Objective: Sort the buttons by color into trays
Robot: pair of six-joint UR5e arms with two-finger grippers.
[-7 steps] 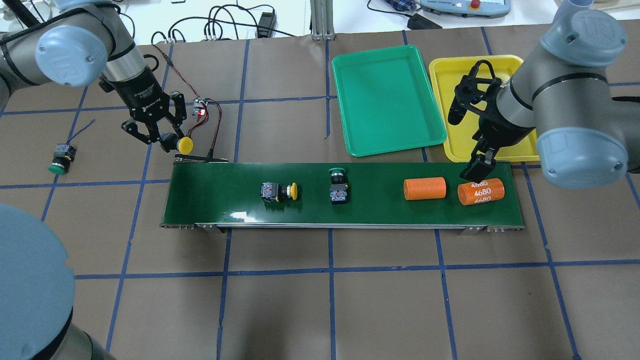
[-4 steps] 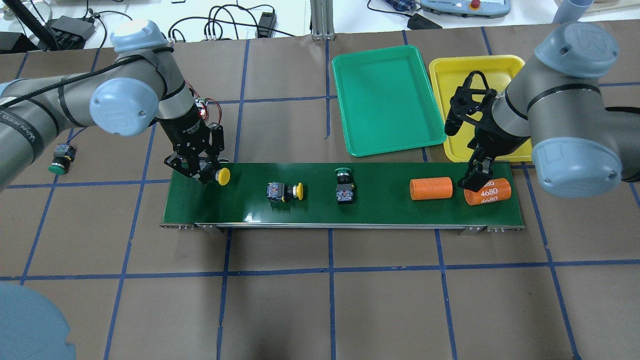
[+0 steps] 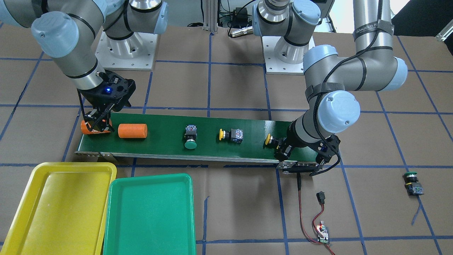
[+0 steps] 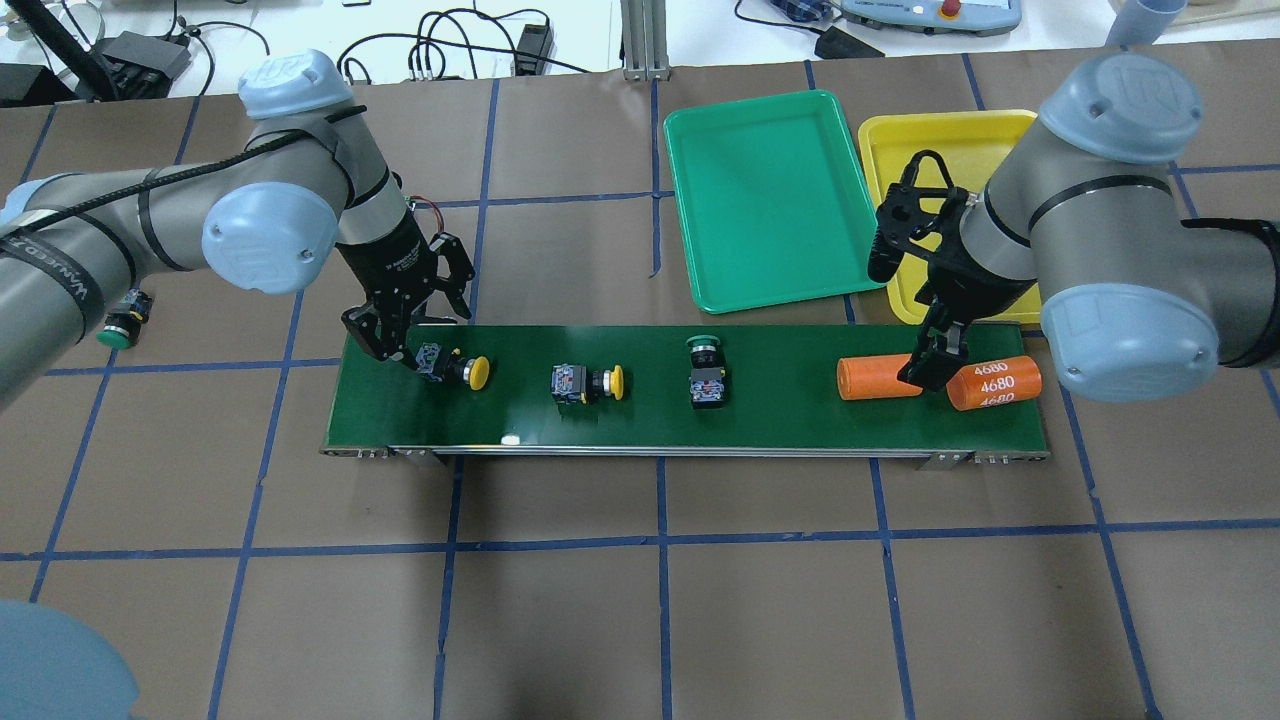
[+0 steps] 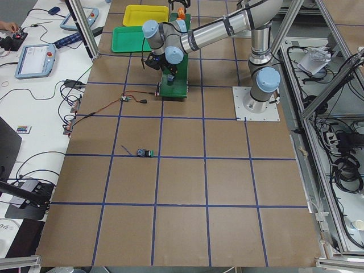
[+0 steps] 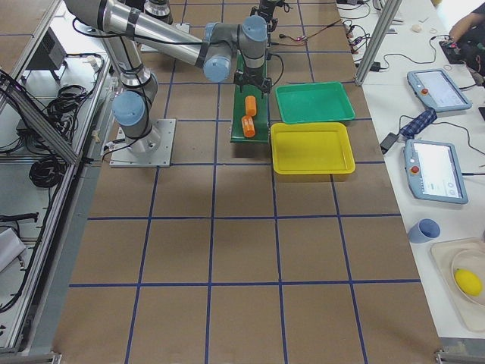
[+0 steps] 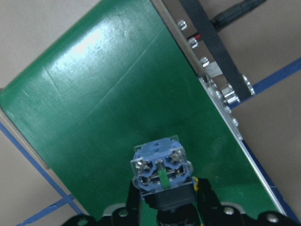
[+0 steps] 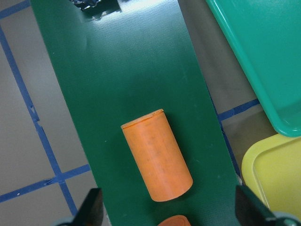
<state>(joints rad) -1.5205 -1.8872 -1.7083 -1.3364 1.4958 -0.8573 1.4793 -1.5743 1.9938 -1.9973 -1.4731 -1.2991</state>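
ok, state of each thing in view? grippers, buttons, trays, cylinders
left gripper: opening, letting go of first yellow button
first yellow button: just let go, on its side on belt
second yellow button: loose, on its side on belt
green button on belt: loose, on its side
green button off belt: lying on table
right gripper: open, low over belt
plain orange cylinder: lying on belt
4680 cylinder: lying on belt
green tray: empty
yellow tray: empty

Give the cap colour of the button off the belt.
Green; the button shows best in the front-facing view.
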